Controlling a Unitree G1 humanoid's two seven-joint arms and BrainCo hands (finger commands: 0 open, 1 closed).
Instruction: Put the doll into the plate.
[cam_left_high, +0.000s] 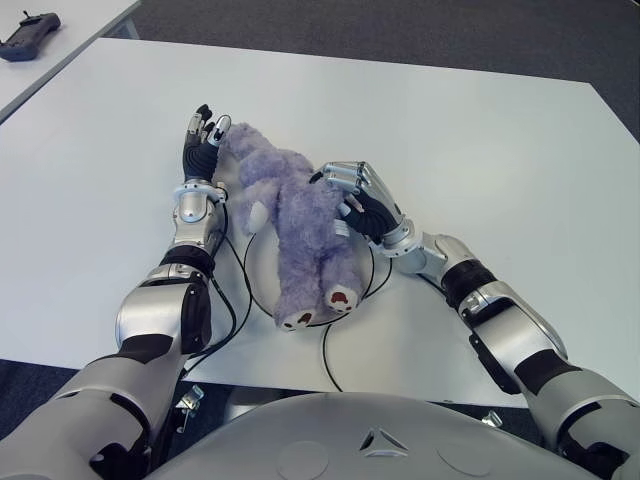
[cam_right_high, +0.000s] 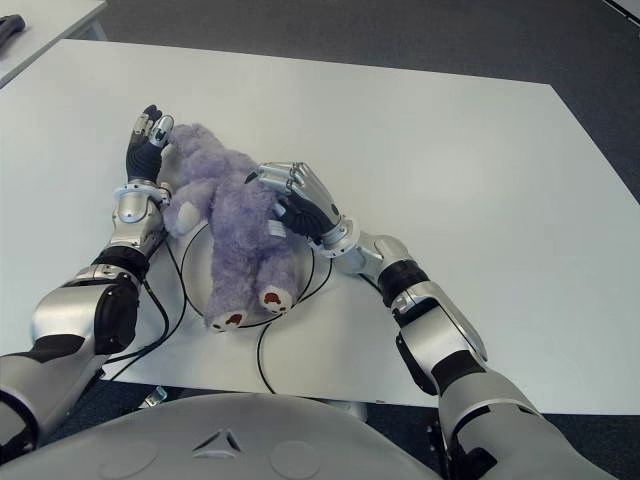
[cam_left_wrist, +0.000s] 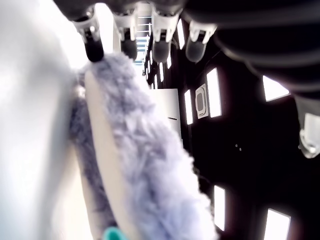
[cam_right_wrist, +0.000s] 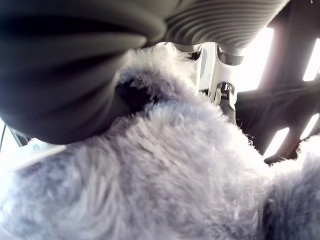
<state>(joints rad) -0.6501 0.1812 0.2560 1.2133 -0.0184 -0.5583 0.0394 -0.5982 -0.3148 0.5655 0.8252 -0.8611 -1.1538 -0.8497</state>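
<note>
The purple plush doll (cam_left_high: 300, 220) lies lengthways on the white table, its legs and lower body over a white plate with a thin dark rim (cam_left_high: 247, 278); its head points away from me. My right hand (cam_left_high: 350, 197) is curled over the doll's middle from the right, with fur pressed into the palm in the right wrist view (cam_right_wrist: 165, 170). My left hand (cam_left_high: 203, 135) stands beside the doll's head on the left, fingers straight and spread, tips touching the fur (cam_left_wrist: 145, 165). Most of the plate is hidden under the doll.
The white table (cam_left_high: 480, 150) stretches wide to the right and far side. A black cable (cam_left_high: 325, 362) loops from the plate area toward the front edge. A second table at the far left holds a dark controller (cam_left_high: 28, 38). Dark carpet lies beyond.
</note>
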